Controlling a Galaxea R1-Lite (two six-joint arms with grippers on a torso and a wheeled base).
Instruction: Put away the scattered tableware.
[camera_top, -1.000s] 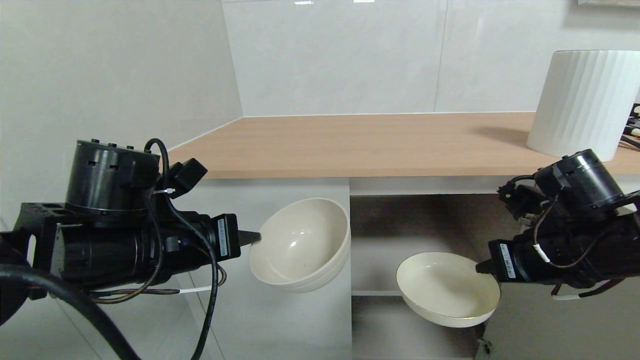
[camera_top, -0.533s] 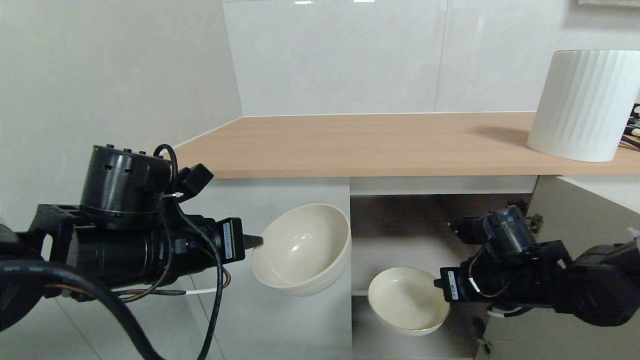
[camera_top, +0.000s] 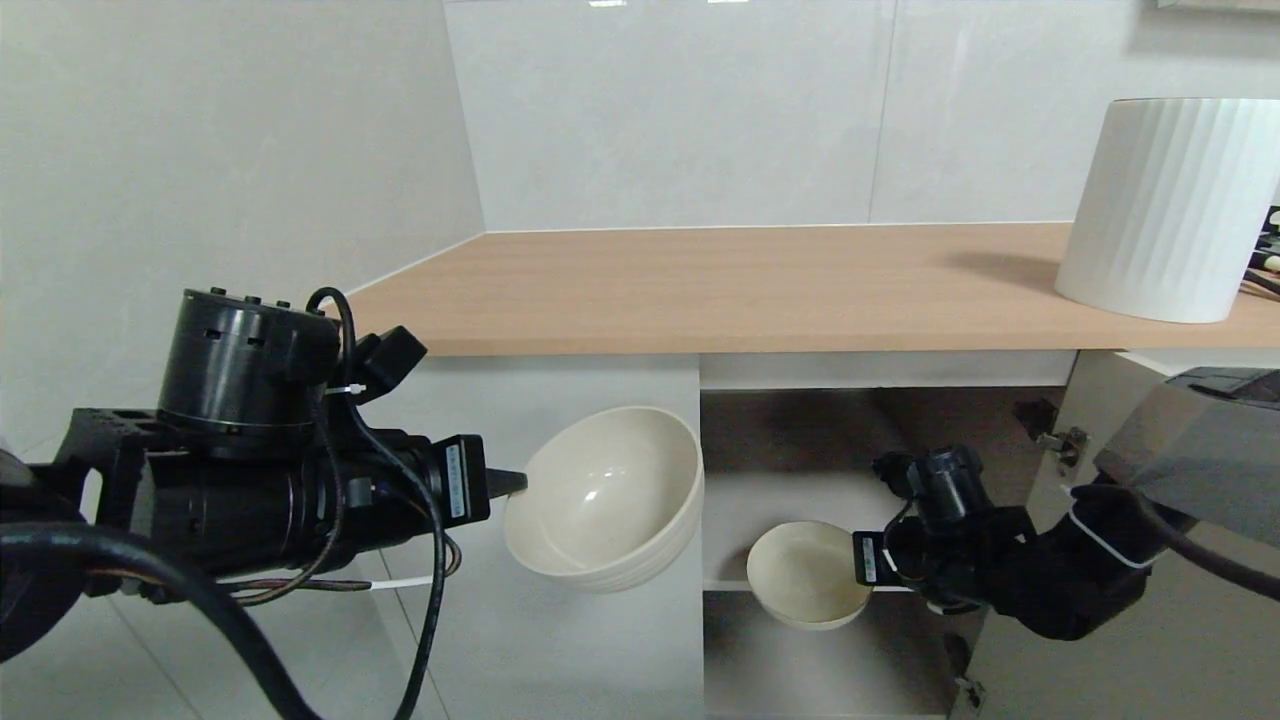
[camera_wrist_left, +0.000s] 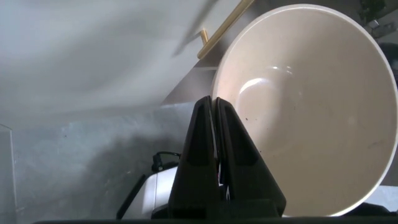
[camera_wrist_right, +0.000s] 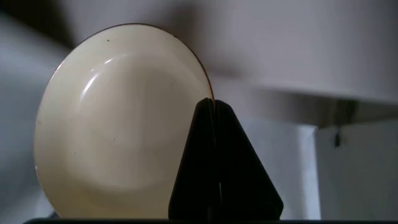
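While the right gripper clamps the rim of the shallow dish, the dish hangs at lower centre-right of the head view, inside the open cabinet, level with the shelf edge, its open face tilted up. The left gripper pinches the deep bowl at lower centre, left of that opening.

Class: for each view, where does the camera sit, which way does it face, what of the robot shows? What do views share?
Head view: on the head, facing forward and down at counter and open cabinet; both arms show.
Left wrist view: on that wrist, looking along the left gripper at its clamped deep bowl.
Right wrist view: likewise, along the right gripper at its clamped shallow dish.
Shared: head view also shows deep bowl and shallow dish.
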